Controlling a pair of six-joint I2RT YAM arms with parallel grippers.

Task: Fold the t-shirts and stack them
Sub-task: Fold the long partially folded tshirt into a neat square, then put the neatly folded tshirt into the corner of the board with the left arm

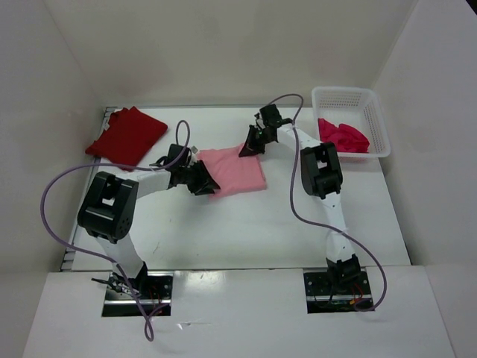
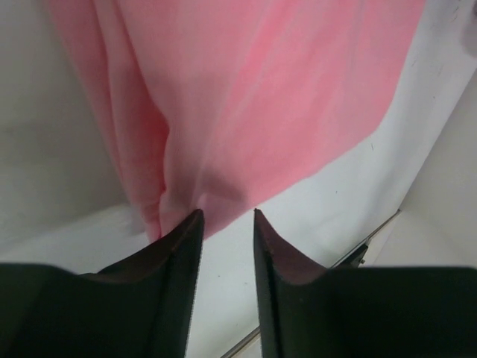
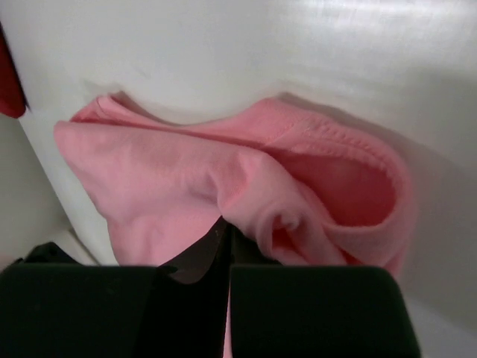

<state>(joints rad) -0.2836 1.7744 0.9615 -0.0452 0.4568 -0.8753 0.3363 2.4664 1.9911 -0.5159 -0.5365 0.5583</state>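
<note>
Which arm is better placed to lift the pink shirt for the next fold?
Right, probably. The right gripper is shut on a bunched edge of the pink shirt, while the left gripper sits at the opposite edge with jaws apart.

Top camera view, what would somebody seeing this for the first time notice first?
The light pink shirt mid-table, with both arms on it: the right hand shut on its far edge, the left hand at its left side, fingers apart. Then the dark red shirt at the far-left corner and the crimson shirt heaped in the white basket, far right.
</note>
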